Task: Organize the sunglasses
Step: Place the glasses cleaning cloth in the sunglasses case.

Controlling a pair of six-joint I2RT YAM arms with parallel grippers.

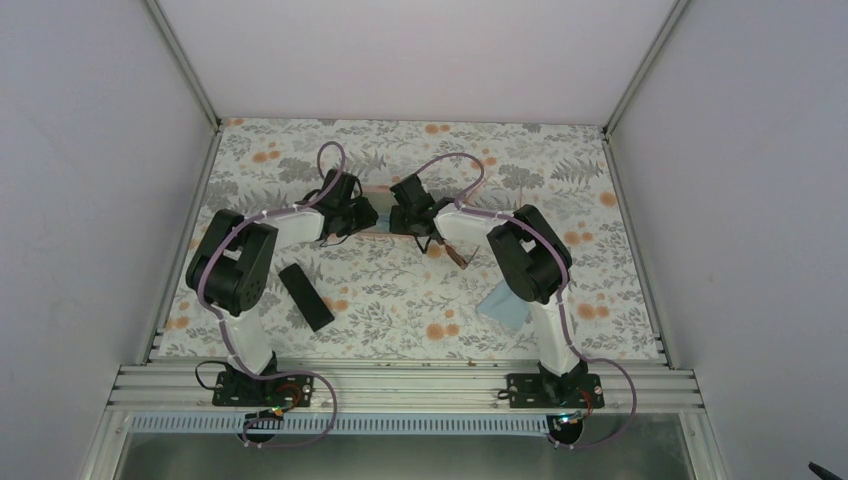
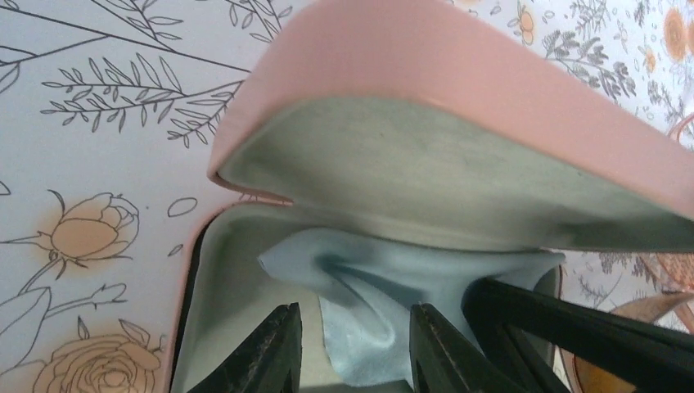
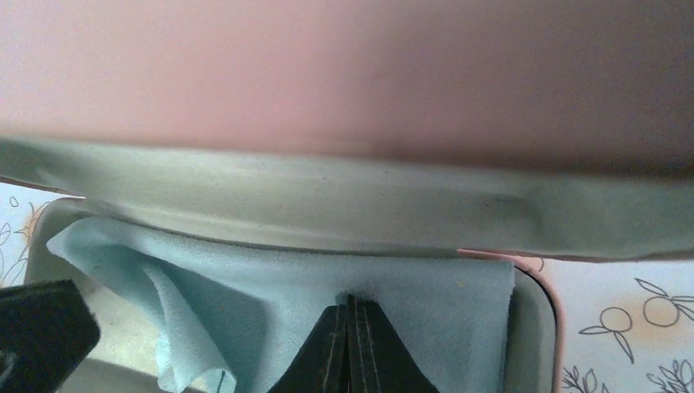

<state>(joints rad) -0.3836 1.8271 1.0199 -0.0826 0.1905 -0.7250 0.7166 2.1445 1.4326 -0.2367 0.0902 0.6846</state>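
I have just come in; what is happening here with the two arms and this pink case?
Both arms work at the open pink case. The right gripper is shut, its tips against the light-blue cloth inside. The left gripper has its jaws apart around a fold of that cloth. A pair of sunglasses lies outside, beside the case.

Plain white walls around a floral-patterned tabletop, aluminium rail in front.
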